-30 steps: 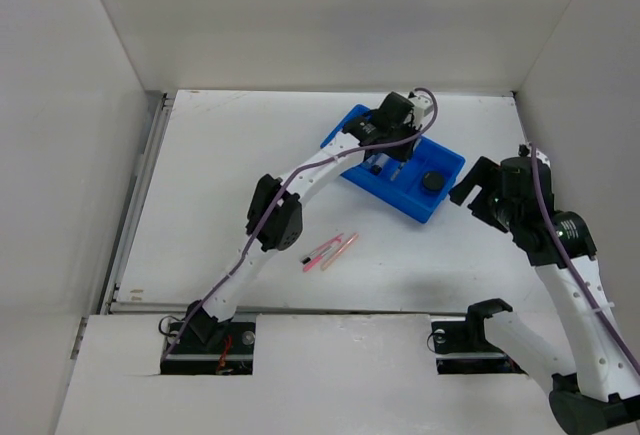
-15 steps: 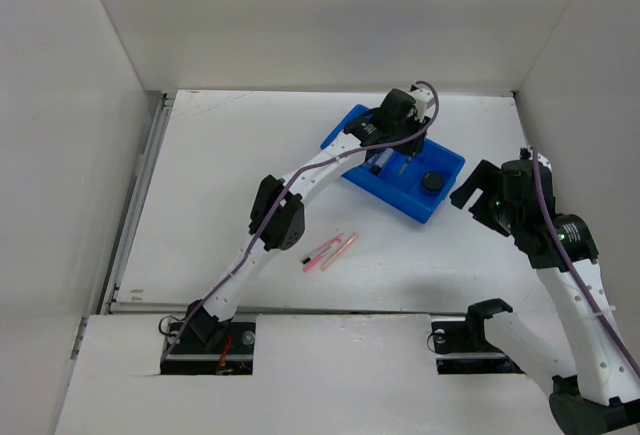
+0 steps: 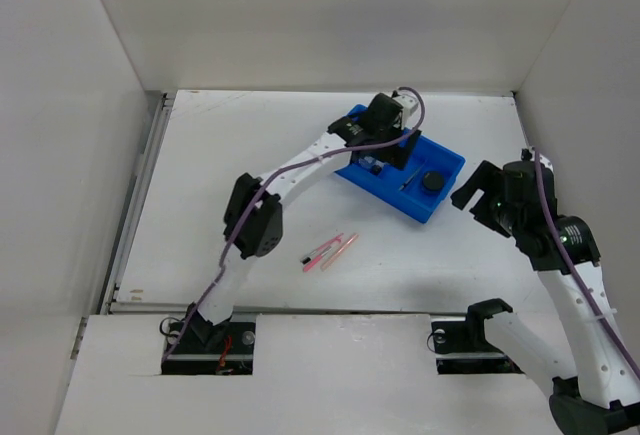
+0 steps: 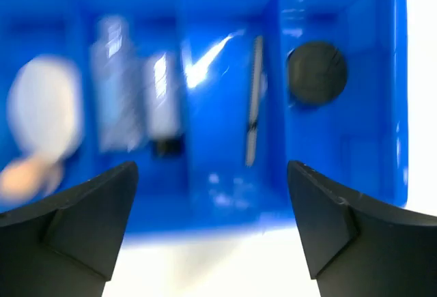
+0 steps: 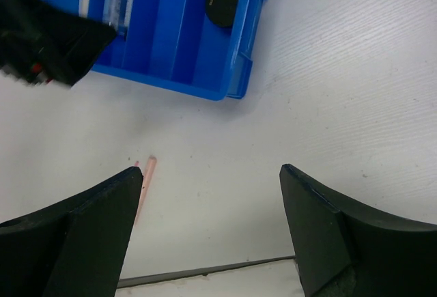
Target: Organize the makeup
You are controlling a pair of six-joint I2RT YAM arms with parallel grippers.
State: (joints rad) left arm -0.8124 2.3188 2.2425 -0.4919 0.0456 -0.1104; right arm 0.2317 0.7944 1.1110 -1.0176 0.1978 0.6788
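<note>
Landmark: the blue tray [image 3: 445,160], lying askew on the white tabletop [image 3: 220,175], with inner walls that split it into compartments.
Left gripper: the left gripper [image 3: 390,155] hangs over the middle of the tray, pointing down into it. In its own wrist view its two dark fingers [image 4: 75,222] stand wide apart with nothing between them, and the tray floor shows through the gap.
Right gripper: the right gripper [image 3: 478,200] is just off the tray's right end, above bare tabletop. Its jaws are spread wide and it carries nothing.
Beige sponge: the beige sponge [image 4: 44,116] is inside the tray, at the left end as the left wrist camera sees it. It is blurred. A paler peach shape sits just below it, and I cannot tell what that is.
Clear vials: the two clear vials [image 4: 113,92] are inside the tray, side by side and lengthwise, just right of the sponge. The blur hides whether they touch.
Dark brush: the dark brush [image 4: 254,109] is inside the tray, lying lengthwise by itself in the long compartment between the vials and the compact.
Black compact: the black compact [image 3: 432,181] lies flat in the small compartment at the tray's right end, apart from the brush.
Pink sticks: the pink sticks [image 3: 330,251] are outside the tray, on the tabletop off its near left side and well apart from it. They lie slanted, close together and roughly parallel. One shows a dark tip.
</note>
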